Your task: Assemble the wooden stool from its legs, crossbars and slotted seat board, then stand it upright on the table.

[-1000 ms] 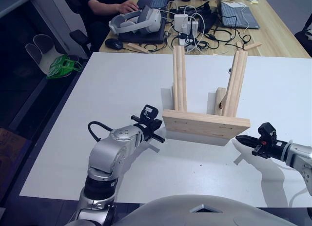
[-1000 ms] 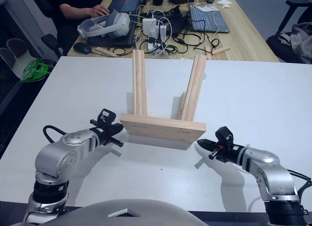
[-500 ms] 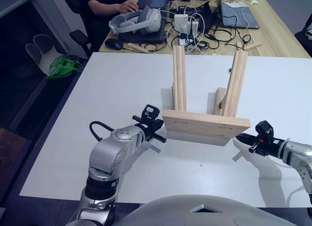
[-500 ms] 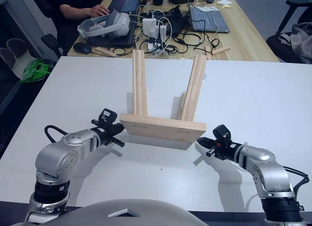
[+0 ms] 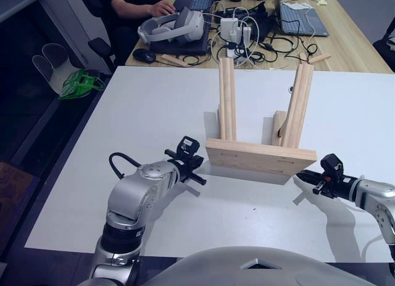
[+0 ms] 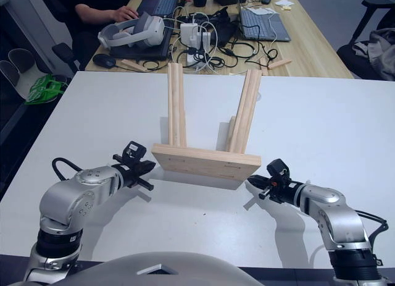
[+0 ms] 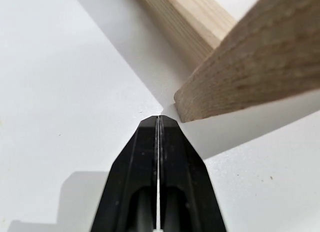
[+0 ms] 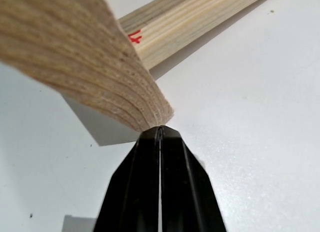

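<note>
- Two grippers, both clenched and empty: my left gripper (image 5: pixel 199 178) and my right gripper (image 5: pixel 302 175) each have the fingers pressed flat together into a wedge.
- The stool (image 5: pixel 271 164) lies on its side at the centre of the frame. Its seat board (image 5: pixel 247 155) stands on its long edge on the white tabletop (image 5: pixel 142 113), and the legs (image 5: pixel 226 100) run away from me toward the top of the frame.
- Left tip sits low at the board's left end, just beside the bottom corner; I can't tell if it actually touches.
- Right tip looks to be right against the board's right-end corner, down by the tabletop.
- The stool looks assembled, so my read is that standing it upright is what's left, and I'm bracketing the board from both ends.
- To do this well I'd press in evenly from both sides, since a harder push from one side would likely skid or twist the whole frame.
- Closed tips give only tiny contact on the end grain, so slipping off is the risk; tips wedged under the corners, or open jaws over the board's thickness, would probably hold better.
- Then raise both ends together and let the far leg ends be the pivot, slowly, so the joints aren't racked.
</note>
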You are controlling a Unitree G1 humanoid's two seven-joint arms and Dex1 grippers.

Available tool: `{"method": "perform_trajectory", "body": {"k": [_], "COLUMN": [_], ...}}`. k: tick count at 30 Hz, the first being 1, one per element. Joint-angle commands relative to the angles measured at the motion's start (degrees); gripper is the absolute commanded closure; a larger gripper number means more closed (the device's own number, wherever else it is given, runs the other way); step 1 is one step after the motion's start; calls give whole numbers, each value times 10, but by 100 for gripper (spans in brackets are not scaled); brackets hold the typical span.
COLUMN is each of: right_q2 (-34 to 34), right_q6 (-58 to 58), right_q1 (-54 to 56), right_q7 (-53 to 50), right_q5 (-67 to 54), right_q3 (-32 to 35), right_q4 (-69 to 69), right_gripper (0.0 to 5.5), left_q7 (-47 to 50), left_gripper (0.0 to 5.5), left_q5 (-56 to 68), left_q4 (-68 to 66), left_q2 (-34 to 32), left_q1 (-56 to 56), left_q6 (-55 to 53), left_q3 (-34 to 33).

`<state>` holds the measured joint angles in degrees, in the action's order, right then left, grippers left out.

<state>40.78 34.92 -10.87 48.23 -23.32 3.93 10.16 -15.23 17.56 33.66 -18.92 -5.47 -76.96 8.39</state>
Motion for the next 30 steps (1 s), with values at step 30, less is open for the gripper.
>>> {"method": "perform_trajectory", "body": {"k": [30], "right_q2": [-4], "right_q6": [6], "right_q1": [14], "right_q7": [21], "right_q5": [-13], "right_q3": [-2], "right_q4": [-6], "right_gripper": [550], "left_q7": [1], "left_gripper": [546], "left_q5": [24], "left_q4": [-19], "left_q2": [41], "left_q1": [27], "left_q6": [25], "left_q3": [13]}}
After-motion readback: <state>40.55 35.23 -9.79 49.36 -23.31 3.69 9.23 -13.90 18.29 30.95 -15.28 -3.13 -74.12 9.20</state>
